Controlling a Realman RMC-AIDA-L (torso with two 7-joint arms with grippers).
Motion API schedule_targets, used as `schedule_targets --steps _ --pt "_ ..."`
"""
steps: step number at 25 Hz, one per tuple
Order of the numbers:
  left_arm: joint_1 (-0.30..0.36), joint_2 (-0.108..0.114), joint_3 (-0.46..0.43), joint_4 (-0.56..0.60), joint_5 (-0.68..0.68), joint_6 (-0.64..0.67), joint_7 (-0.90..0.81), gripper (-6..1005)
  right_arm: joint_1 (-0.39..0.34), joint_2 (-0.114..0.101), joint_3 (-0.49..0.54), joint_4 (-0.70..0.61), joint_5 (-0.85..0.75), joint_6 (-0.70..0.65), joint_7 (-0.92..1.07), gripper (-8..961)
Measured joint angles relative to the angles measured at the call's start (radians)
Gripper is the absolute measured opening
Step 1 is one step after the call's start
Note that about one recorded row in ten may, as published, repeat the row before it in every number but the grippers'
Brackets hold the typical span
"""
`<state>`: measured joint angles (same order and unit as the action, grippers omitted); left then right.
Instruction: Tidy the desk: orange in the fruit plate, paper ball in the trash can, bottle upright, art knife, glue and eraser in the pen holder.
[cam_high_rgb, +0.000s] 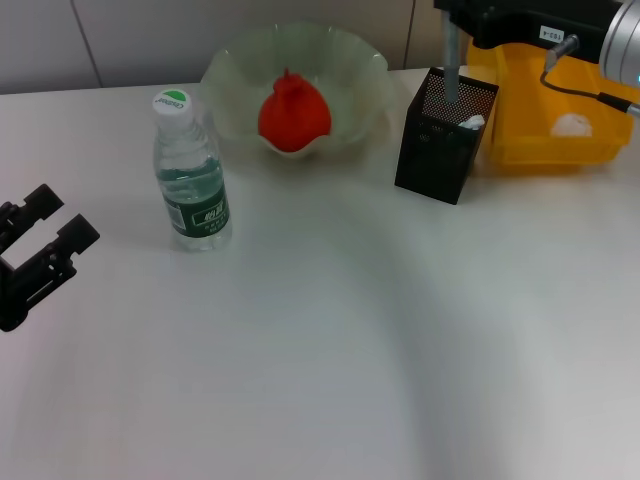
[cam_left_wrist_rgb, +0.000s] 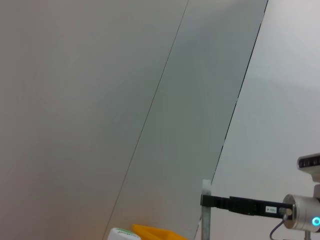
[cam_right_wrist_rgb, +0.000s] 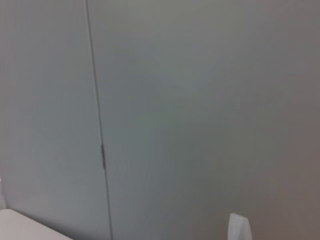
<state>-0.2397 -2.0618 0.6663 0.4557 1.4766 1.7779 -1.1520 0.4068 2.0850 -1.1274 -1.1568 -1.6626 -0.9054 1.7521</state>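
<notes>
My right gripper (cam_high_rgb: 452, 85) hangs directly over the pen holder (cam_high_rgb: 445, 135), a thin grey rod reaching down into the mesh cup; whether my fingers are parted or closed I cannot tell. My left gripper (cam_high_rgb: 40, 235), fingers apart, idles at the desk's left edge, well apart from it.

Probably an office: white desk (cam_high_rgb: 320, 380), grey panelled wall (cam_right_wrist_rgb: 200, 100).
</notes>
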Motion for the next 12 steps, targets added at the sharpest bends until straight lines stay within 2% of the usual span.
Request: schedule_targets --steps 12 --pt "-0.022 -0.001 -0.007 0.001 -0.007 -0.002 -0.009 735 0.01 -0.005 0.012 0.062 0.002 0.072 -0.059 140"
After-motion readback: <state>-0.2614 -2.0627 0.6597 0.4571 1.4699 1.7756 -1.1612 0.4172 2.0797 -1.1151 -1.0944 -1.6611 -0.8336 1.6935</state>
